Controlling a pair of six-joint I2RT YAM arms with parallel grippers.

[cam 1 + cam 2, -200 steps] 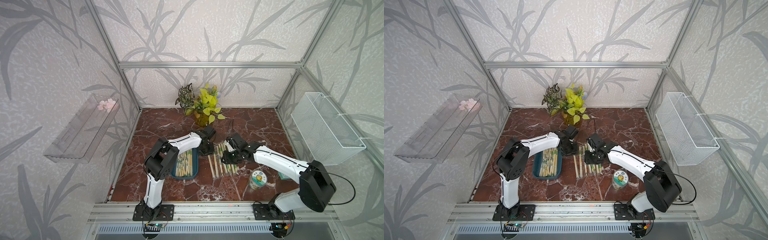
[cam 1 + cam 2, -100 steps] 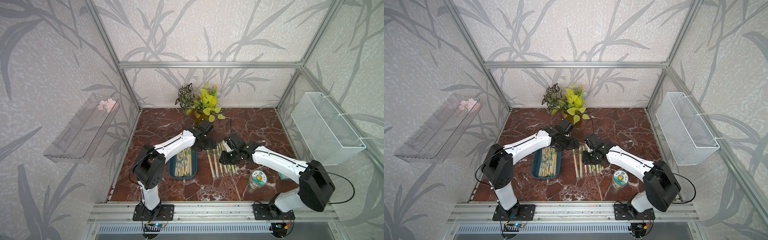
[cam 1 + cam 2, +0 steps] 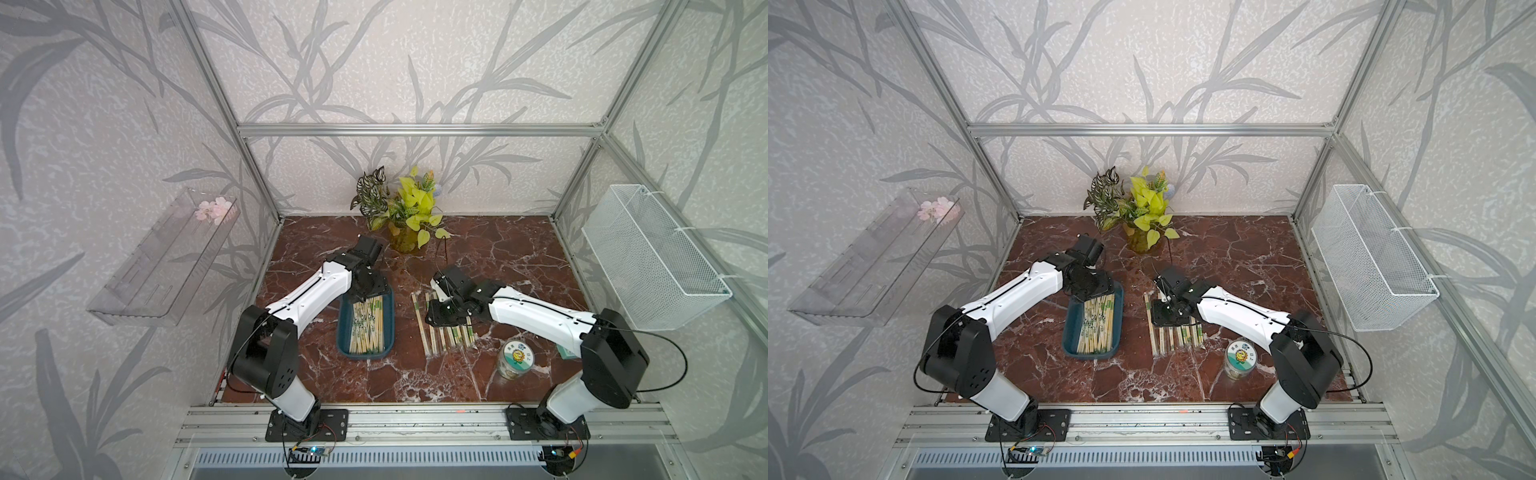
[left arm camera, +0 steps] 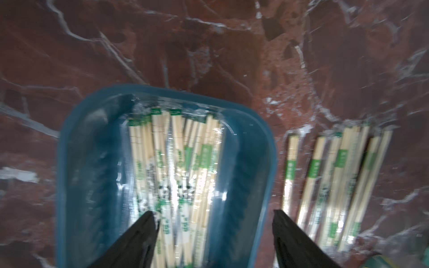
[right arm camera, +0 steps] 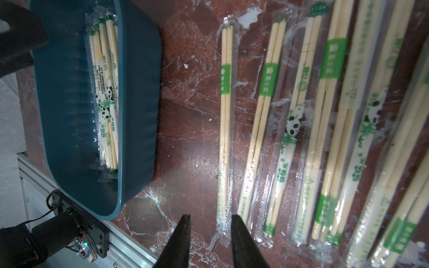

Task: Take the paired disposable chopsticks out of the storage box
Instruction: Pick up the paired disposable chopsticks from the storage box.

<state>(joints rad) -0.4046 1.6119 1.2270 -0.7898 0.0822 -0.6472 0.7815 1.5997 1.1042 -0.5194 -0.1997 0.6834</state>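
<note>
The storage box point(image 3: 339, 328) point(image 3: 1068, 332), a dark teal tray, lies left of centre with several paired disposable chopsticks point(image 3: 365, 324) point(image 3: 1096, 320) point(image 4: 176, 162) in it. More sleeved pairs point(image 3: 446, 336) point(image 3: 1177, 334) point(image 5: 301, 97) lie in a row on the marble to its right. My left gripper point(image 3: 368, 291) point(image 3: 1096, 289) point(image 4: 214, 214) hangs open over the box's far end. One finger is above the sticks, the other past the box's rim point(image 4: 267, 185), and nothing is held. My right gripper point(image 3: 434, 322) point(image 3: 1163, 320) point(image 5: 211, 217) hovers over the row's left side, jaws slightly apart and empty.
A potted plant point(image 3: 407, 220) stands at the back centre. A lidded jar point(image 3: 515, 359) stands front right of the row, with a small green box point(image 3: 567, 353) behind the right arm. A wire basket point(image 3: 652, 266) hangs on the right wall, a clear shelf point(image 3: 166, 257) on the left.
My left gripper has swung left from beside the laid-out row to above the box's far end, and its jaws have opened. The right arm has moved a little to the left.
</note>
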